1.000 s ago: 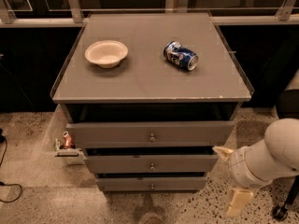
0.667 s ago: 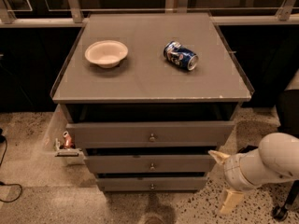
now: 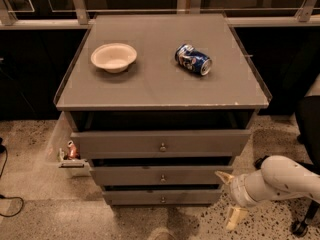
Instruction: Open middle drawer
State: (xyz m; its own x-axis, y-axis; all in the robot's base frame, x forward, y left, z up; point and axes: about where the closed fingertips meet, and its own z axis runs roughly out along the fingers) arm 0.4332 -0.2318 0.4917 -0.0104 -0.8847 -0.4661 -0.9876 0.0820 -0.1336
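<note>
The grey cabinet has three stacked fronts. The middle drawer is the second one, shallow and wide, with a small round metal knob at its centre. It sits about flush with the bottom front and the top one. My gripper is at the lower right, on a white arm, just off the right end of the middle and bottom fronts. Its two pale fingers are spread apart with nothing between them. It does not touch the knob.
The top drawer and bottom drawer each have a knob. On the cabinet top are a white bowl and a blue can lying on its side. A small bin stands at the left on the speckled floor.
My arm has dropped lower and drawn leftward, bringing the gripper closer to the right end of the drawers. The drawers, bowl and can have not moved.
</note>
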